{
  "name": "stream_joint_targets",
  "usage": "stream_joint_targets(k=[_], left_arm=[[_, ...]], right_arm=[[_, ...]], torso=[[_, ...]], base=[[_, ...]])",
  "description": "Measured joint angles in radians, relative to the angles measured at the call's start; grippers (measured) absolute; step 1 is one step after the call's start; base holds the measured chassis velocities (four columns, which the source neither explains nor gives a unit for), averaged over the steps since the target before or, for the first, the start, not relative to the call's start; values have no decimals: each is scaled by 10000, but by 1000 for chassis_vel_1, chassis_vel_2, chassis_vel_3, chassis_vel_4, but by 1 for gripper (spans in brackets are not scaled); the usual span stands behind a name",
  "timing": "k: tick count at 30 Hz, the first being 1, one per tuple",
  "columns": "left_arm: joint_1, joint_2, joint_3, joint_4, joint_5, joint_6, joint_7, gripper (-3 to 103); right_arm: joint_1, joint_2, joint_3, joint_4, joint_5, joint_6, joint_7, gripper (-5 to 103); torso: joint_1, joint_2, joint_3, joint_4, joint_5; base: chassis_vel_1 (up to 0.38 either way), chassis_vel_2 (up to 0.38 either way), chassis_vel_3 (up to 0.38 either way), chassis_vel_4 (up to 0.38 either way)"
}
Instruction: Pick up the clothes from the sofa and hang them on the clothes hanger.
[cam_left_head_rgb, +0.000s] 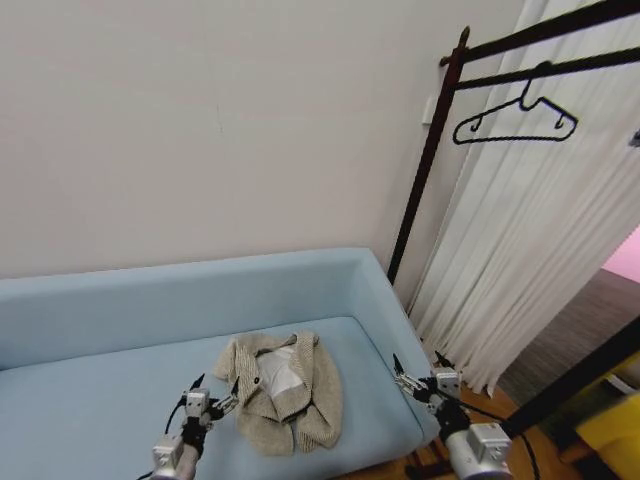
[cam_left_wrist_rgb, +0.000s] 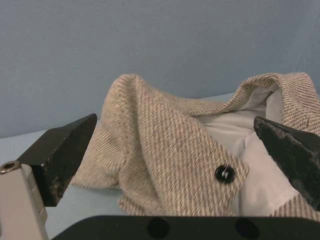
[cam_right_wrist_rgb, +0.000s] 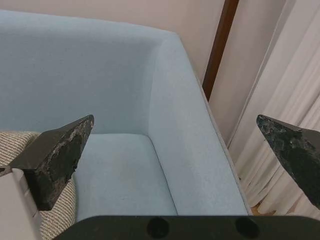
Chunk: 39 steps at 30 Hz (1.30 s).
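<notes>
One tweed jacket (cam_left_head_rgb: 285, 385) just beside the left pincer (cam_left_head_rgb: 215, 390).

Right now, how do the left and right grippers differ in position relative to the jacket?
The left gripper sits right at the tweed jacket, with the collar framed between its jaws. The right gripper hangs apart from the jacket, near the right end of the sofa. The left faces fabric, the right bare cushion. Both are open and empty.

Jacket (cam_left_head_rgb: 285, 385): beige woven fabric, white lining, 1 black button (cam_left_wrist_rgb: 225, 173). It lies crumpled on the light-blue sofa (cam_left_head_rgb: 120, 300) seat, just ahead of the spread left fingers (cam_left_wrist_rgb: 65, 150). Clothes hanger (cam_left_head_rgb: 515, 125): black, hung on the rack rail (cam_left_head_rgb: 560, 68), high above the right fingers (cam_right_wrist_rgb: 55, 160).
</notes>
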Motion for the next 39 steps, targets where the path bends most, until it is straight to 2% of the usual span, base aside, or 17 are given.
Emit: stream_joint_targets(k=[3,6,9,16,20,29,39], left_arm=[[-779,179,631,476,123,422,-547,100],[-1057,188,872,830,477,462,-871,100],[-1627,158,1315,1545,1152,412,-1315,100],[-2344,83,2003,2512,1419,230,-1297,100],[-2543,8,2395,2806,1756,434,-1578,100],[-2504,20,2240,3264,2478,310,-1580,100],[-2169,155,1545,2952,2618,425,-1822,100]], right_arm=[[86,-41,-97,-163,40,-124,134,100],[256,-264,-175,-412,71,-199,144,100],[248,-518,-187,-729,89,-194,167,100],[319,-802,-148,-1077,135,-101,194,100],[544,-874,-201,-1335,172,-29,196,100],[637,-850,-232,-1530,178,88,176,100],[655,-701,-313,-1676,130,203,154,100]], torso=[[0,0,0,-4,0],[0,0,0,8,3],[0,0,0,4,2],[0,0,1,0,1],[0,0,0,2,3],[0,0,0,2,1],[0,0,-1,2,0]], base=[[0,0,0,0],[0,0,0,0],[0,0,0,0],[0,0,0,0],[0,0,0,0],[0,0,0,0],[0,0,0,0]])
